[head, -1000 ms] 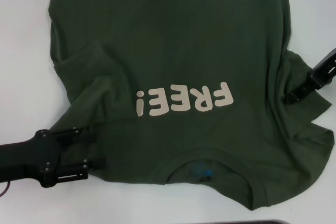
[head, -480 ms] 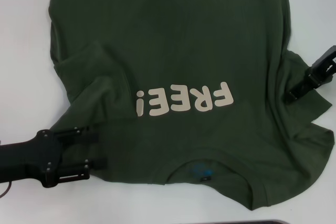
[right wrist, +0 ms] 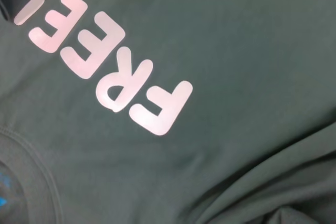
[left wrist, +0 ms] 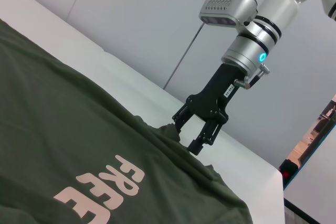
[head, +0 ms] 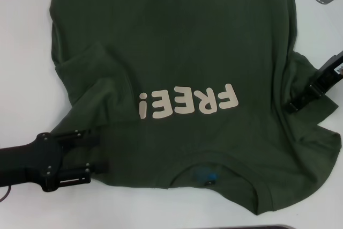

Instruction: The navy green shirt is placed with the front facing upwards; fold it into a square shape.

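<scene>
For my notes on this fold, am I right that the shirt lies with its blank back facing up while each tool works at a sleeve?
Not quite: the navy green shirt lies front up, with the cream FREE! lettering showing, as the head view makes plain. The rest holds: the left tool is at one sleeve and the right tool is open at the other.

Head looks down; wrists sit low, close, sharing the shirt (head: 177, 52) lettering

Left tool (head: 94, 154) apparently spread; right tool (left wrist: 190, 136) open.
</scene>
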`<state>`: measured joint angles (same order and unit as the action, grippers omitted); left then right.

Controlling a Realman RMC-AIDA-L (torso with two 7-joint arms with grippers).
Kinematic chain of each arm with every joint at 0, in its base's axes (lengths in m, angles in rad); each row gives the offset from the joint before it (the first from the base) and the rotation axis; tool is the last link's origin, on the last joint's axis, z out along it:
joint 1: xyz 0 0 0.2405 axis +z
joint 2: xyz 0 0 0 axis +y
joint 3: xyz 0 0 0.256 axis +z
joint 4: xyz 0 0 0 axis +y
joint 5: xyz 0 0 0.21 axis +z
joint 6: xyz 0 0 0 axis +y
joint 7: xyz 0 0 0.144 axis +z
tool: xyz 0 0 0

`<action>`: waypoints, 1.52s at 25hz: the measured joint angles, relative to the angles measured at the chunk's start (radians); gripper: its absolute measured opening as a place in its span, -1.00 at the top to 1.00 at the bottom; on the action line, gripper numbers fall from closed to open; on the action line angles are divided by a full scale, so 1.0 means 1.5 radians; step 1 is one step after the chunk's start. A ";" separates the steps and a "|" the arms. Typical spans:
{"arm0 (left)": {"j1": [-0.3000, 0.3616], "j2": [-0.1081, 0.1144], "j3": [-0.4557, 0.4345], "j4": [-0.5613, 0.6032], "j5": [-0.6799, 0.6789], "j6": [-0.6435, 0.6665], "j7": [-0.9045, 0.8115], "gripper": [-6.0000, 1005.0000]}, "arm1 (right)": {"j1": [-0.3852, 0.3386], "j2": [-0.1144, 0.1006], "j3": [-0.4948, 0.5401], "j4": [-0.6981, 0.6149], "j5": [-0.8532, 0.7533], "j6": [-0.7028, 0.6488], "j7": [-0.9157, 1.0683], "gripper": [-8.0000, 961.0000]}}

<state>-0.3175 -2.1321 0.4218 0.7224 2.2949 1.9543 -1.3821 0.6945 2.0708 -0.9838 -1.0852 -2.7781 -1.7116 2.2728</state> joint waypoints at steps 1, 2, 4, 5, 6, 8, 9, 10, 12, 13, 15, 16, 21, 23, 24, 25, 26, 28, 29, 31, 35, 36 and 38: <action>0.000 0.000 0.000 0.000 0.000 0.000 0.000 -0.43 | -0.001 0.000 0.000 -0.001 0.000 0.000 0.001 -0.86; 0.000 0.000 0.000 0.000 0.000 0.000 0.000 -0.43 | -0.002 0.000 0.000 -0.003 0.000 0.000 0.002 -0.86; 0.000 0.000 0.000 0.000 0.000 0.000 0.000 -0.43 | -0.003 -0.001 0.001 -0.004 -0.001 0.002 0.004 -0.86; 0.000 0.000 0.000 0.000 0.000 0.000 0.000 -0.43 | -0.004 -0.001 0.000 -0.004 -0.002 0.004 0.005 -0.86; -0.001 -0.001 0.000 0.000 0.000 0.000 0.000 -0.43 | -0.004 0.000 0.001 -0.004 -0.003 0.008 0.006 -0.86; -0.001 -0.001 0.000 0.000 0.000 0.000 0.000 -0.43 | -0.004 0.000 0.000 -0.004 -0.003 0.016 0.009 -0.86; -0.001 -0.001 0.000 0.000 0.000 0.000 0.000 -0.43 | -0.005 0.000 0.001 -0.004 -0.003 0.018 0.012 -0.86; -0.001 -0.001 0.000 0.000 0.000 0.000 0.000 -0.43 | -0.005 0.000 0.001 -0.004 -0.003 0.020 0.013 -0.86; -0.001 -0.001 0.000 0.000 0.000 0.000 0.000 -0.43 | -0.005 0.000 0.004 -0.004 -0.004 0.022 0.015 -0.86; -0.001 -0.001 0.000 0.000 0.000 0.000 0.000 -0.43 | -0.005 -0.001 0.006 -0.004 -0.004 0.023 0.016 -0.86; -0.001 -0.001 0.000 0.000 0.000 0.000 0.000 -0.43 | -0.005 0.000 0.007 -0.004 -0.004 0.025 0.019 -0.86; -0.001 -0.001 0.000 0.000 0.000 0.000 0.000 -0.43 | -0.005 0.000 0.007 -0.004 -0.004 0.026 0.021 -0.86; -0.005 -0.002 0.000 0.000 0.000 0.000 0.000 -0.43 | -0.004 -0.001 0.010 -0.002 -0.004 0.028 0.044 -0.86; -0.005 -0.002 0.000 0.000 0.000 0.001 0.000 -0.43 | -0.004 -0.002 0.016 0.000 -0.005 0.028 0.053 -0.86; -0.006 -0.001 0.000 0.000 0.000 0.001 0.000 -0.43 | -0.004 -0.003 0.018 0.001 -0.005 0.026 0.054 -0.72; -0.006 -0.001 0.000 0.000 0.000 0.001 0.000 -0.43 | -0.004 -0.003 0.020 0.001 -0.005 0.024 0.055 -0.59; -0.006 -0.001 0.000 0.000 0.000 0.001 0.000 -0.43 | -0.004 -0.004 0.022 0.002 -0.005 0.021 0.056 -0.46; -0.005 -0.001 0.000 0.000 0.000 0.001 0.000 -0.43 | -0.004 -0.004 0.027 0.001 -0.005 0.019 0.059 -0.29; -0.005 -0.001 0.000 0.000 0.000 0.001 0.000 -0.43 | -0.004 -0.005 0.031 0.000 -0.005 0.018 0.060 -0.21; -0.005 -0.002 0.000 0.000 0.000 0.002 0.000 -0.43 | -0.004 -0.006 0.043 -0.001 -0.005 0.015 0.062 -0.04; -0.005 -0.002 0.000 0.000 0.000 0.005 0.000 -0.43 | -0.006 -0.008 0.051 -0.002 -0.005 0.013 0.063 0.15; -0.005 -0.002 0.000 0.000 0.000 0.006 0.000 -0.43 | -0.006 -0.008 0.052 -0.002 -0.006 0.013 0.064 0.20; -0.004 -0.002 0.000 0.000 0.000 0.007 0.000 -0.43 | -0.007 -0.008 0.052 0.000 -0.009 0.014 0.064 0.29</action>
<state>-0.3237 -2.1352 0.4218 0.7225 2.2949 1.9646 -1.3822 0.6835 2.0586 -0.9060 -1.0856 -2.7912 -1.6912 2.3687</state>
